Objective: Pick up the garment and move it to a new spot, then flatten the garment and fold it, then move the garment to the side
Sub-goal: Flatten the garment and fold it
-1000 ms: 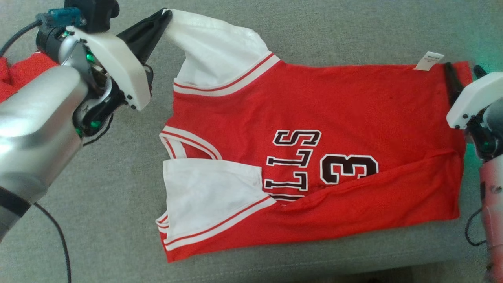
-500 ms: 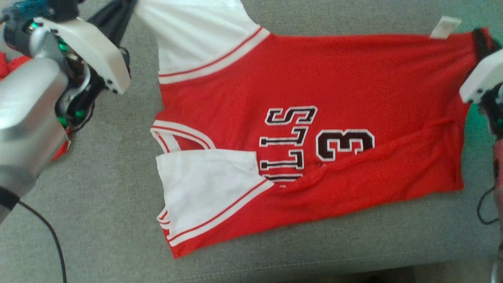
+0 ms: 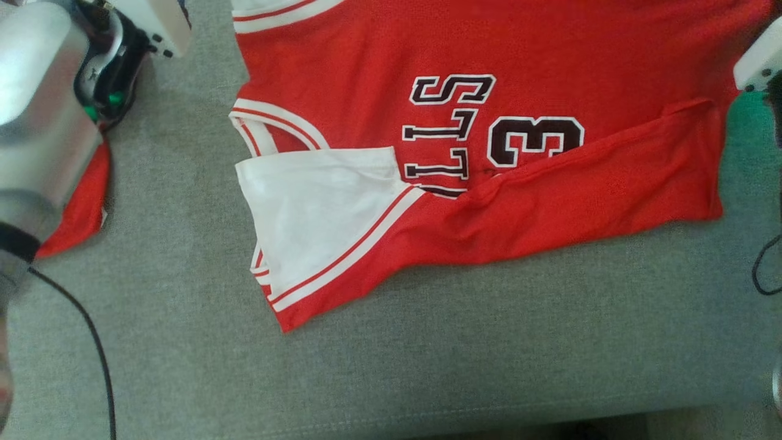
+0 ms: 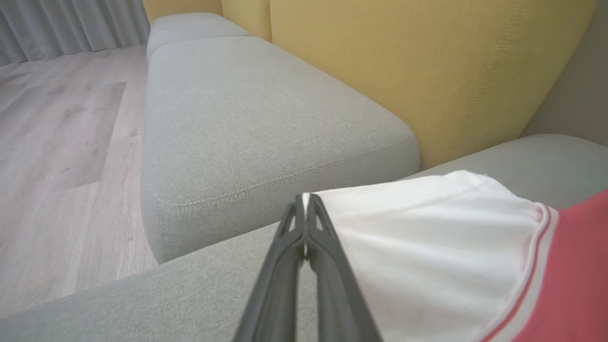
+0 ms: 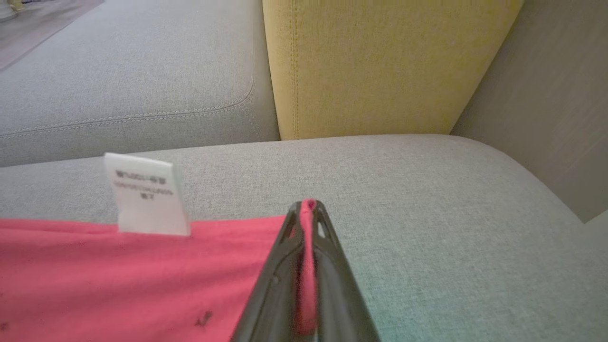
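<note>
On the grey couch (image 3: 427, 366), the left gripper (image 4: 304, 202) pinches the jersey (image 3: 568, 201) by its white sleeve (image 4: 418, 237); the right gripper (image 5: 308, 206) pinches its red edge (image 5: 228, 227).

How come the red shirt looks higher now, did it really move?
Yes. The red shirt slid up the head view, away from the cushion's front seam, which stayed near the picture's bottom edge. The shirt's lower corner lay close to that seam before.

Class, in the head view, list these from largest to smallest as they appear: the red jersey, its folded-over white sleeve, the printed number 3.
1. red jersey, even cropped
2. white sleeve
3. number 3
</note>
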Controlling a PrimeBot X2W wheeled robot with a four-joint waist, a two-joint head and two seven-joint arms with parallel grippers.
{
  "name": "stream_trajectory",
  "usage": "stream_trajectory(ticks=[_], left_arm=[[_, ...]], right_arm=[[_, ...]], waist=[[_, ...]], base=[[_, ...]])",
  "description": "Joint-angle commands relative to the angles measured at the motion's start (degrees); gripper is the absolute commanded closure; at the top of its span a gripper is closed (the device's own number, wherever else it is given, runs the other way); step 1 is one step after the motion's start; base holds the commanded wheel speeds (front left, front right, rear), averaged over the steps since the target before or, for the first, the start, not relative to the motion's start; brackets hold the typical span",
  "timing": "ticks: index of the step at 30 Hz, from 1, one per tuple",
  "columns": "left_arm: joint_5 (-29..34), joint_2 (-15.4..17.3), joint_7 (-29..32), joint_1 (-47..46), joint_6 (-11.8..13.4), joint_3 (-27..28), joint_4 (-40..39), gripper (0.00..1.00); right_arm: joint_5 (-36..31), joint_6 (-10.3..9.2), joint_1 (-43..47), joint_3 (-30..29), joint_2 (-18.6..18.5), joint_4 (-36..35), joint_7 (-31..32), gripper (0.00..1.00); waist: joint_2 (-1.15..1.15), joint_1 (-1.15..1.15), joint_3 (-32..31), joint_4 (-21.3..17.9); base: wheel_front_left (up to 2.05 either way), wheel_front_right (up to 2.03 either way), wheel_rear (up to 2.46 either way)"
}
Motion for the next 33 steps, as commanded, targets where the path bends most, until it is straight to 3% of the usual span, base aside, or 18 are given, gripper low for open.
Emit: stream_trajectory(ticks=[1,9,21,25,33], left_arm=[[0.5,1.9,-0.6,-3.4,-0.6,2.6,0.4,1.0],[4.3,1.4,-0.8,0.2,-3.2,1.6,0.6,1.0],[6.7,8.0,-0.5,13.0,-2.8,1.1,-10.7,1.0],[5.9,12.1,2.5,19.9,-0.8,-1.2,-20.0,1.0],[4.6,18.1,7.7,28.0,3.4,-4.4,-34.1,1.0]], right_arm=[[-0.2,-0.05,-1.1,0.9,-0.3,-0.7,-1.1,1.0],[1.9,-0.05,0.2,4.5,-2.1,2.1,-4.9,1.0],[12.7,-0.05,11.4,15.2,-8.3,-4.3,-0.5,1.0],[19.3,-0.05,18.1,19.4,-12.8,-9.3,4.6,1.0],[25.3,-0.05,25.9,23.2,-18.9,-14.7,11.8,1.0]], waist=[[0.0,-0.01,-0.1,0.1],[0.0,-0.01,-2.7,0.3],[0.0,-0.01,-10.0,1.7],[0.0,-0.01,-13.7,2.4],[0.0,-0.01,-17.2,3.3]], base=[[0.0,0.0,0.0],[0.0,0.0,0.0],[0.0,0.0,0.0],[0.0,0.0,0.0],[0.0,0.0,0.0]])
